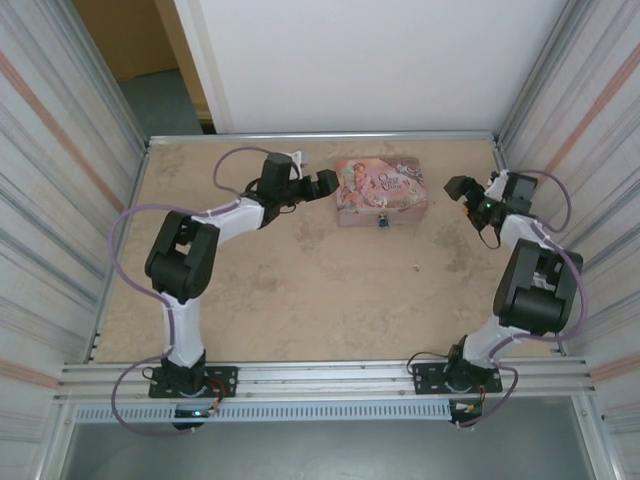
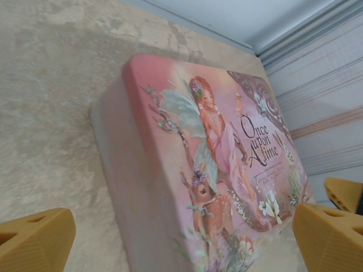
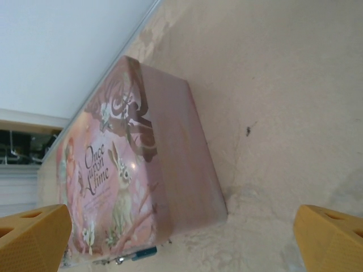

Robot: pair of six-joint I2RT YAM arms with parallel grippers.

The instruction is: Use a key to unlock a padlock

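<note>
The padlock is a tiny blue-teal body hanging at the front edge of a pink illustrated tin. In the right wrist view the padlock shows low on the tin, with a silvery shackle beside it. A tiny speck that may be the key lies on the table in front of the tin's right end, and the key is too small to make out. My left gripper is open at the tin's left end, and the tin lies beyond its fingers. My right gripper stands open off the tin's right end, apart from it.
The sandy table is walled by ribbed panels on the left and right and a white wall at the back. The tin stands near the back edge. Open table stretches between the tin and the arm bases.
</note>
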